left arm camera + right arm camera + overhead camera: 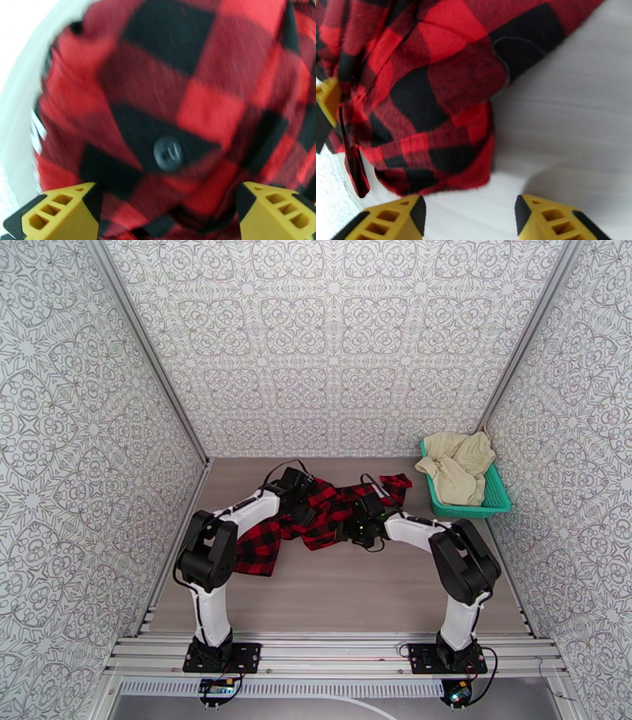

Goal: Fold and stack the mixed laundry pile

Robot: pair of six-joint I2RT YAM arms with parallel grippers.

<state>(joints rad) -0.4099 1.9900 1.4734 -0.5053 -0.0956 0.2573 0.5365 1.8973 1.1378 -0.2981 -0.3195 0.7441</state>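
The red-and-black checked flannel shirt point(332, 512) lies crumpled across the middle of the table. My left gripper point(302, 508) hangs over its left half. In the left wrist view the yellow fingers point(59, 213) stand wide apart, open, with the shirt point(189, 98) and a black button point(168, 153) close in front. My right gripper point(357, 528) is at the shirt's right part. Its fingertips point(395, 219) are apart over bare table, open, and a folded shirt edge point(434, 118) lies just ahead. Cream-beige cloth pieces point(458, 465) are heaped in the basket.
A teal mesh basket point(466, 511) stands at the back right against the patterned wall. Patterned walls close in the table on the left, back and right. Bare wooden tabletop point(355, 595) lies between the shirt and the arm bases.
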